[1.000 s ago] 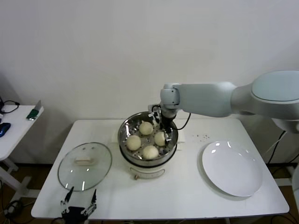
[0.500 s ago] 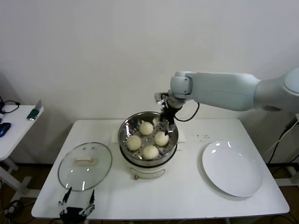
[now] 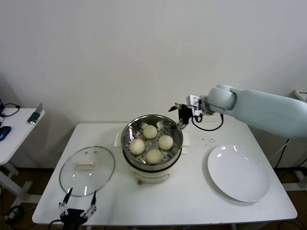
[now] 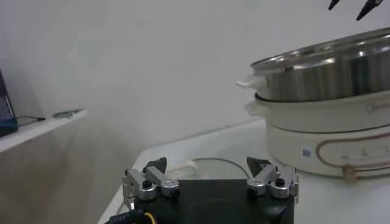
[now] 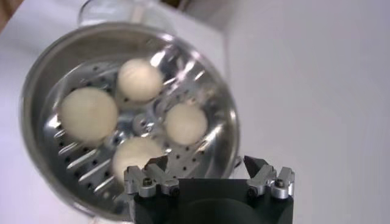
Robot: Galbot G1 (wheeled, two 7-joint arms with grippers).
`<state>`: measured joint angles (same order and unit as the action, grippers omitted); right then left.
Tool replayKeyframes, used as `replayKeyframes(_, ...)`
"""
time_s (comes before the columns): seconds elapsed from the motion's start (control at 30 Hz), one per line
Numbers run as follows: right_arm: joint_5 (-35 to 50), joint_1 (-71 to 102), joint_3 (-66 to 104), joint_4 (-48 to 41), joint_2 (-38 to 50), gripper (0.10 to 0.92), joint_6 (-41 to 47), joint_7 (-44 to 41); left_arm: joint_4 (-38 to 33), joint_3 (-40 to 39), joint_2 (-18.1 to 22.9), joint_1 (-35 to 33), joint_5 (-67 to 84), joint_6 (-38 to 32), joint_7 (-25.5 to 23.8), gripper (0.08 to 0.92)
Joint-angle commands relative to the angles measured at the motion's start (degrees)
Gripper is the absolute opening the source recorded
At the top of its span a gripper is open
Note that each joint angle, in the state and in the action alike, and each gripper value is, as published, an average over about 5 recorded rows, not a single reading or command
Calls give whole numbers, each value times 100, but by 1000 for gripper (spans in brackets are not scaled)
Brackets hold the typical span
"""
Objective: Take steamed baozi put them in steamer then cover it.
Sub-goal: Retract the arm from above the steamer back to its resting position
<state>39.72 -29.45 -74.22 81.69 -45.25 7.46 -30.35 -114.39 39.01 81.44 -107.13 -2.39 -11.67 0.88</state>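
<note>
Several cream-white baozi [image 3: 165,142] lie in the shiny steel steamer [image 3: 130,131] on its cream pot base, at the table's middle back. They also show in the right wrist view [image 5: 89,113] on the perforated floor. My right gripper [image 3: 180,116] is open and empty, raised just above the steamer's right rim; in its wrist view [image 5: 206,165] the jaws stand wide apart. My left gripper [image 3: 77,201] is open and empty, low at the table's front left edge, in front of the glass lid [image 3: 87,169]; the steamer shows in its wrist view [image 4: 323,70].
A flat white plate [image 3: 238,172] lies on the table's right side. A small side table [image 3: 14,125] with a few small objects stands at the far left. The wall is close behind the table.
My right gripper has risen out of the steamer and drawn back to the right, leaving a baozi inside. The left gripper has barely moved.
</note>
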Motion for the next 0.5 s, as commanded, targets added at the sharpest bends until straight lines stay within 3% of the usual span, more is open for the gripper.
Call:
replayKeyframes(0.03,-459,3657,3929,770,1533,823,-936,1528,-197,111,64,67,-260,132,-15,823)
replayKeyframes(0.27,-758,6719,7003,1156,1315,823,-1177,1690,-272,98,183,122,-816,249,72,823)
replayKeyframes(0.5,-1068,8807,9049,1377,445,823,-1303,1574,-291,120,404,325,-2091,326,190,823)
